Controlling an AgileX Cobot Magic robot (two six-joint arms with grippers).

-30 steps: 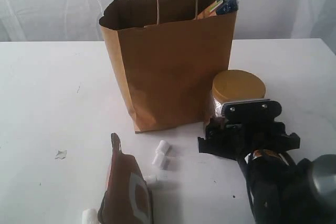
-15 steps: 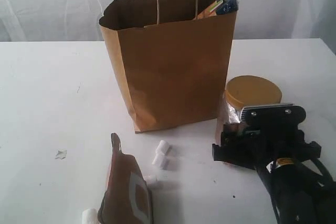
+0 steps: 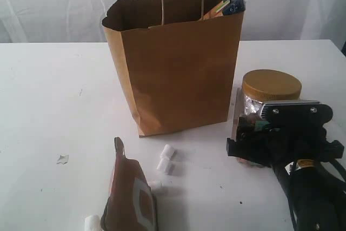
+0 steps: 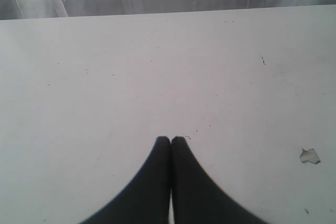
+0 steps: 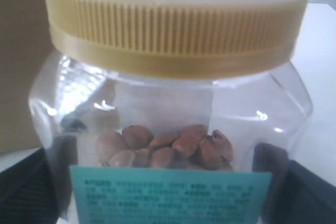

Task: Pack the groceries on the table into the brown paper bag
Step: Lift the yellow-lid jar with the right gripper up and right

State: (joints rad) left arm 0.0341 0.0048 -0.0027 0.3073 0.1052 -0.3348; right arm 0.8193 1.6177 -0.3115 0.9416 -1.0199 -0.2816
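Note:
The brown paper bag (image 3: 178, 74) stands upright in the middle of the white table (image 3: 48, 96), with the spaghetti packet (image 3: 231, 2) poking out of its top right corner. To the right of the bag is the clear jar (image 3: 271, 85) with a mustard lid, and my right gripper (image 3: 284, 144) is shut on its lower body. The right wrist view shows the jar (image 5: 173, 103) filling the space between my dark fingers (image 5: 26, 192), with nuts inside it. The brown-orange pouch (image 3: 130, 193) lies near the front edge. My left gripper (image 4: 170, 140) is shut over bare table.
Small white cylindrical bits (image 3: 166, 159) lie in front of the bag, and another (image 3: 92, 223) lies by the pouch. A small paper scrap (image 3: 62, 159) lies at the left. A white curtain hangs behind the table.
My right gripper has moved to the right with the jar in it, away from the bag's side. The bag, the pouch and the bits have stayed put.

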